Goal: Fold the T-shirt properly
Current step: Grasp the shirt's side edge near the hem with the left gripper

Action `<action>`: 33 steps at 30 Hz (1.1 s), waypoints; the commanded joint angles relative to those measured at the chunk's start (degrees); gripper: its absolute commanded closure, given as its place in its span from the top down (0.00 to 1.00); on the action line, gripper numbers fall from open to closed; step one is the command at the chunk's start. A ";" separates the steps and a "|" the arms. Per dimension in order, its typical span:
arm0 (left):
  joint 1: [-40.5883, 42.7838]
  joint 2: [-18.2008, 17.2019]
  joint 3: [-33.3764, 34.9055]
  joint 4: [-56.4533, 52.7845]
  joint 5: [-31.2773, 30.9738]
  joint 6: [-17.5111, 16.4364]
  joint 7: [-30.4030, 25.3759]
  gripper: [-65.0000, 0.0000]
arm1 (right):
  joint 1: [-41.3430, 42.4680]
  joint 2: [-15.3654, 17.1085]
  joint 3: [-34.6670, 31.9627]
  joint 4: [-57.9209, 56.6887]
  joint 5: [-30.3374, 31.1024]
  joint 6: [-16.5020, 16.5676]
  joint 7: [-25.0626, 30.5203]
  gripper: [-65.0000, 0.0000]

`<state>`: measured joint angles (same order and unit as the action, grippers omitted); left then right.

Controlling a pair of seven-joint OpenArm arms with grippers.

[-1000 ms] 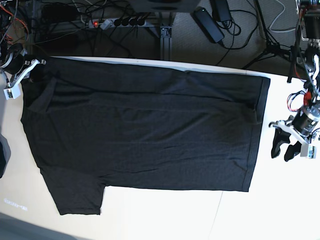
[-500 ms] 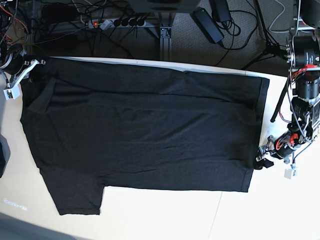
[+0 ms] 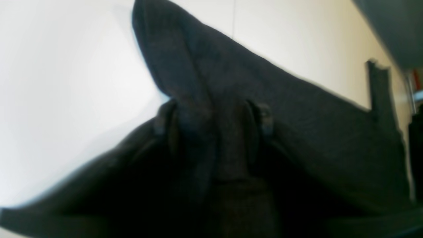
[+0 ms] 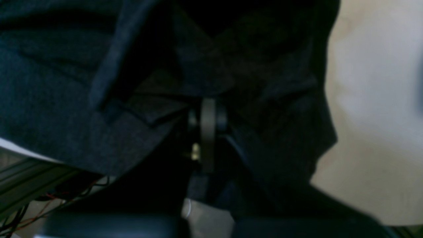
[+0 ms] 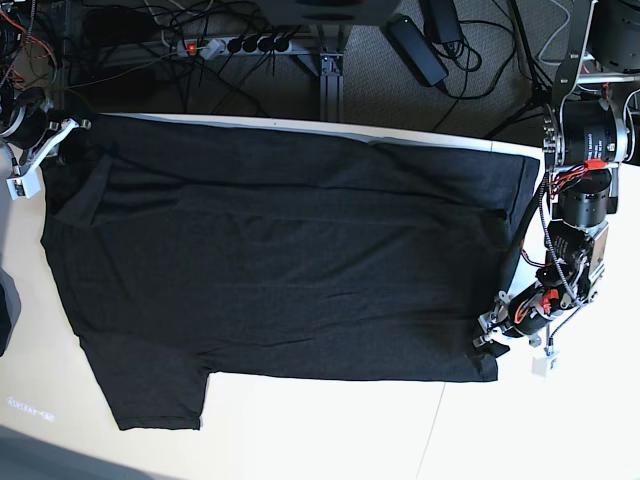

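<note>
The black T-shirt lies spread flat, plain side up, across the white table. My left gripper sits low at the hem's near right corner. In the left wrist view its fingers stand apart with a raised ridge of T-shirt fabric between them. My right gripper is at the far left corner of the shirt. In the right wrist view the right gripper has its jaws together and dark T-shirt cloth lies below them.
Behind the table's far edge a power strip, a black adapter and tangled cables lie on the floor. A dark object pokes in at the left edge. Bare table runs along the front and right.
My left arm has come in from the table's right side down onto the hem corner. Its jaws are starting to close and the corner has shifted slightly left. The right arm has not moved.
</note>
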<state>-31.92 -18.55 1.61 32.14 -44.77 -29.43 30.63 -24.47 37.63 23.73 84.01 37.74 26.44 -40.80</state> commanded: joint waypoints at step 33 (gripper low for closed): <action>-1.20 -0.52 5.66 0.37 3.93 -2.12 -0.28 0.00 | 52.24 2.25 9.51 -46.34 -8.72 2.32 14.84 0.19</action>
<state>-32.05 -18.70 7.18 32.03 -41.67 -30.76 29.04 26.72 38.11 32.99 36.38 28.53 26.57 -26.83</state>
